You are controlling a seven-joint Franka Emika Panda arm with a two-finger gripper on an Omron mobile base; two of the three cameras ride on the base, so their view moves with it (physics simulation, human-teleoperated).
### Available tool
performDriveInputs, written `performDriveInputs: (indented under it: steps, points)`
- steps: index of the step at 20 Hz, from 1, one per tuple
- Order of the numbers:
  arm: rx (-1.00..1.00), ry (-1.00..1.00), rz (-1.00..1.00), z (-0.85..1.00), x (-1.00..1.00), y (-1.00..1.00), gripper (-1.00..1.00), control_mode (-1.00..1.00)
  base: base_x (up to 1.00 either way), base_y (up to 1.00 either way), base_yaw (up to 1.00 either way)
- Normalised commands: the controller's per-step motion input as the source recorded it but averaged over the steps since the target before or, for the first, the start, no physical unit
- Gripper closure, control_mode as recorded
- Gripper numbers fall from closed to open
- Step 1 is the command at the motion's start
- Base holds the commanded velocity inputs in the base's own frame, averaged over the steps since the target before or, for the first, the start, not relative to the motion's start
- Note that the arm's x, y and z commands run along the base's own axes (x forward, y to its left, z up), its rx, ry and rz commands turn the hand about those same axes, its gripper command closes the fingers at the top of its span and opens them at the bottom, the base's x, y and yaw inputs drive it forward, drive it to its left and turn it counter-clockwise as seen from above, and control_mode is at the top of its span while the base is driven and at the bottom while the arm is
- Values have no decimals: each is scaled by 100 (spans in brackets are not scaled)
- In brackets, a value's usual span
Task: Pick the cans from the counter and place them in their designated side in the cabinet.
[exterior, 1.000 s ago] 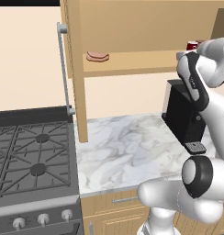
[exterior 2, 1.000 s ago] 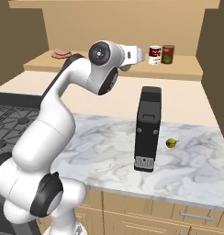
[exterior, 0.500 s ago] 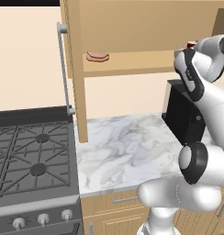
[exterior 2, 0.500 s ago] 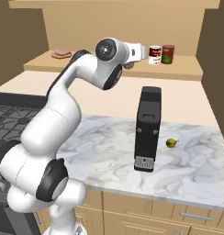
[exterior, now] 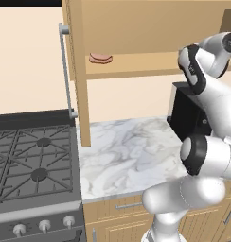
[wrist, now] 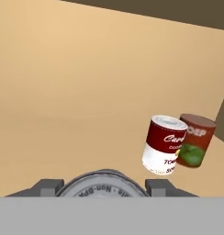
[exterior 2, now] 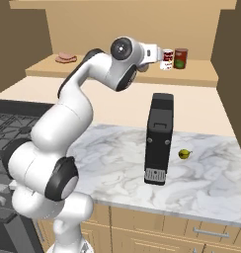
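- Your cabinet (exterior 2: 117,29) takes up the upper part of both base views, with its door (exterior: 75,71) swung open and the long grey handle (exterior: 66,71) facing the stove side.
- The marble counter (exterior 2: 112,163) runs below it, and the black stove (exterior: 27,165) sits at its left end.
- A tall black appliance (exterior 2: 158,138) stands on the counter, with a small yellow-green fruit (exterior 2: 184,154) just beside it on the marble.
- On the cabinet shelf (exterior 2: 201,79), far left, you have a pinkish piece of food (exterior 2: 65,58).
- On the right part of that shelf a red and white can (wrist: 163,144) stands upright, touching or nearly touching a darker red can with a green patch (wrist: 194,140) behind it.
- Your claw (wrist: 104,186) is raised to shelf height, and its two dark tips are clamped on either side of a grey can (wrist: 103,188), whose round top shows between them in the hand view.
- That held can sits short of the red and white can, apart from it.
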Motion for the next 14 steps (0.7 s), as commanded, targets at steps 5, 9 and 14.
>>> performDriveInputs:
  steps: [5,9,14]
  points:
    - [0,5,0,0,32,-7,100,-100,0,0,0]
    - [0,5,0,0,25,-9,100,-100,0,0,0]
    - [0,1,0,-4,19,-10,100,-100,0,0,0]
